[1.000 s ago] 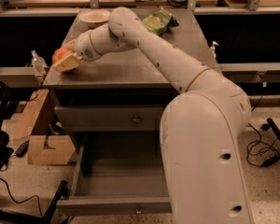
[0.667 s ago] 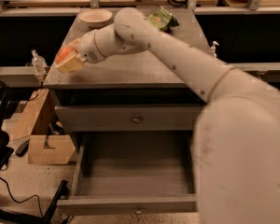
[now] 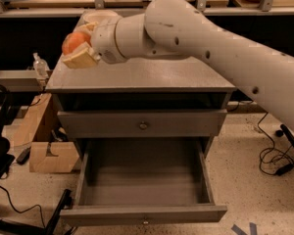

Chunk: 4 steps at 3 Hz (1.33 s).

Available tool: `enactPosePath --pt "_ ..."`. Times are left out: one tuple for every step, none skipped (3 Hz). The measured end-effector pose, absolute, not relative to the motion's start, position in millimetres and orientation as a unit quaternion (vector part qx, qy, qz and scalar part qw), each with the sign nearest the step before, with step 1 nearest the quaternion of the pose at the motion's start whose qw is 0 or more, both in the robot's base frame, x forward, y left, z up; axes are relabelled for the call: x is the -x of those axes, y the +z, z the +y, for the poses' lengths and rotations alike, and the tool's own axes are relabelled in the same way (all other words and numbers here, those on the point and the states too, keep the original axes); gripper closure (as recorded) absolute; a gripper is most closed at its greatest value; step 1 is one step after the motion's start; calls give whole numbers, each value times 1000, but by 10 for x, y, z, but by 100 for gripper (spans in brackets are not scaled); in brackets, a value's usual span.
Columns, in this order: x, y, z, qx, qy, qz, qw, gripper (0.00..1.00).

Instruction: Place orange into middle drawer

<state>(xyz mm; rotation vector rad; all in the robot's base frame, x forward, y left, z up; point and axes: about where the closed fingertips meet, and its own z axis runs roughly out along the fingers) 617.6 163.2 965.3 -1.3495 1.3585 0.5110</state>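
Gripper (image 3: 77, 45) is seen in the upper left of the frame, above the left rear part of the grey cabinet top (image 3: 152, 77). Its tan fingers (image 3: 82, 58) are pinched on the orange (image 3: 72, 40), one below the fruit and one above it. The orange is held off the cabinet top, not touching it.

Compared with 0.7 s ago, gripper and orange are found higher in the frame and slightly to the right. They were at the left edge of the top before. The grip on the fruit is unchanged.

The arm (image 3: 210, 38) is now stretched from the right edge across the upper frame. The bulky arm section that filled the lower right earlier is gone from there. The green bag seen earlier at the back of the top is now covered by the arm. The white bowl (image 3: 99, 16) is only partly seen, just behind the gripper.

The middle drawer (image 3: 142, 182) is pulled fully open at the bottom centre, as before, with its front panel (image 3: 186, 213) nearest the lower edge. The closed drawer front (image 3: 176, 124) with a knob lies directly above it. A cardboard box (image 3: 51, 156) is seen on the floor at the lower left, beside the cabinet. A clear bottle (image 3: 39, 65) stands at the left, unmoved.
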Motion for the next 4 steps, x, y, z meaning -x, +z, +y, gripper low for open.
enactPosePath --pt "-5860 9470 1348 549 208 599 544 100" --pt "-5632 9097 1054 524 212 624 539 100" --pt "-5460 8460 663 504 227 632 543 100" --pt "-5478 7937 490 507 247 617 550 100"
